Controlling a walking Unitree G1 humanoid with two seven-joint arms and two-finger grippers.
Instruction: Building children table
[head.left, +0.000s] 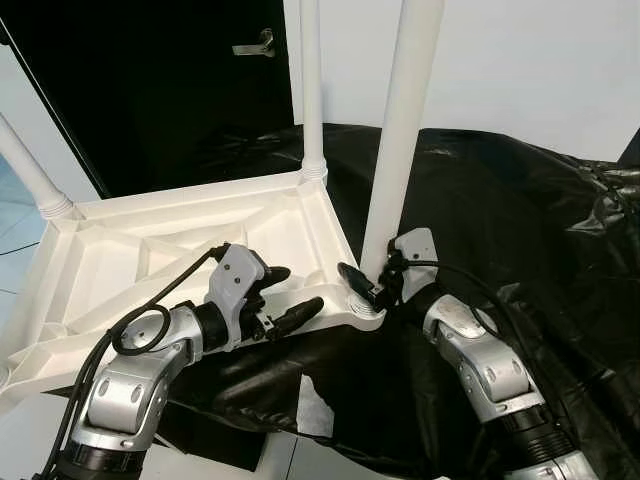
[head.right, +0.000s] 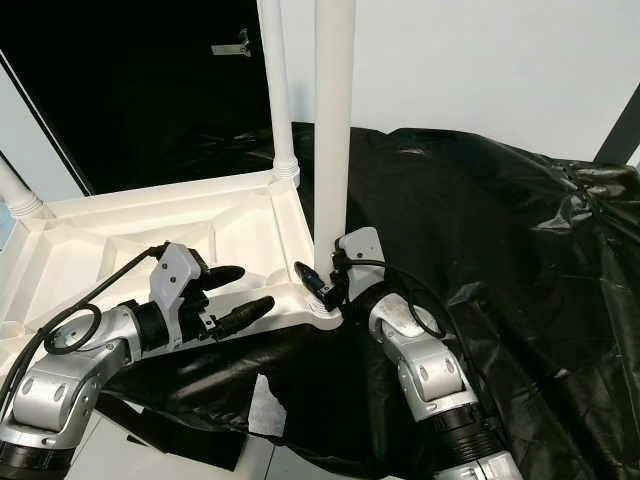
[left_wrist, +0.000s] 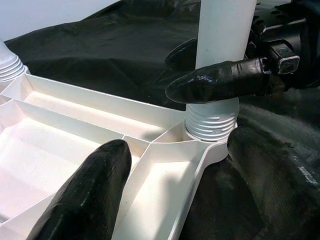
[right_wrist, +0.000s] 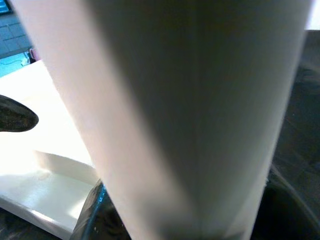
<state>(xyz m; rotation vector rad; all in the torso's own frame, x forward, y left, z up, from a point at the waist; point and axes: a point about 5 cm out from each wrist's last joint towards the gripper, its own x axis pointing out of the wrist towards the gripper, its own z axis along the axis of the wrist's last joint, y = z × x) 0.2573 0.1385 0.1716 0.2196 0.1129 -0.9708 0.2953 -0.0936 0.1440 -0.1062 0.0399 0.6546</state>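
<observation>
leg seated at near corner; risk of cross-threading and top shifting

the table top (head.left: 150, 255) lies upside down on black sheeting (head.left: 520, 200), ribs up. the right hand (head.left: 365, 285) grips the near leg (head.left: 400, 150) just above its ribbed collar, fingers either side of the tube. the left hand (head.left: 290, 295) is open, both fingers above the top near its front edge, empty, near that same corner.

risks, as judged:
- the leg leans slightly; turning it off-axis could cross the thread or leave it loose in the socket (left_wrist: 212, 125).
- the grip is low on a tall smooth tube; the leg could slip round in the fingers or tip if let go early.
- the top is not pinned; torque on the leg may swing it over the slick sheeting.

materials: white moulded plastic, matt, with triangular stiffening ribs; legs are smooth round tapering tubes with ridged bases. two other legs (head.left: 312, 90) stand fitted at the far corners. sheeting is thin, glossy, heavily creased.
</observation>
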